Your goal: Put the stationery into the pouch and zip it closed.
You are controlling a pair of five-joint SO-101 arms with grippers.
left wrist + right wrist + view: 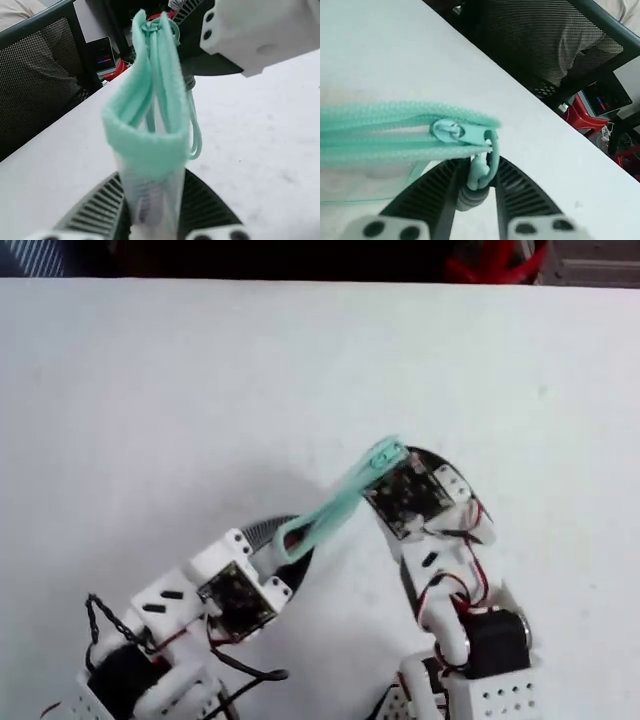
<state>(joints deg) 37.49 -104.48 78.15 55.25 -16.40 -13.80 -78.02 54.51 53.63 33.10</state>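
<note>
Stretching across centre frame, the pouch (330,506) has the left gripper (283,542) clamping one end and the right gripper (392,455) pinching its zipper pull (479,175).

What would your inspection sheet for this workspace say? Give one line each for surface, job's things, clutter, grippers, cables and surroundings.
Surface: white table.
Job's things: clear, teal-trimmed pouch held between both grippers; its mouth looks open; slider at the right gripper's end; contents cannot be made out.
Clutter: nothing seen.
Grippers: left gripper shut on the pouch's end; right gripper shut on the pull.
Cables: black cable on the left arm; red wires on the right arm.
Surroundings: mesh chair; red object beyond the table.
</note>
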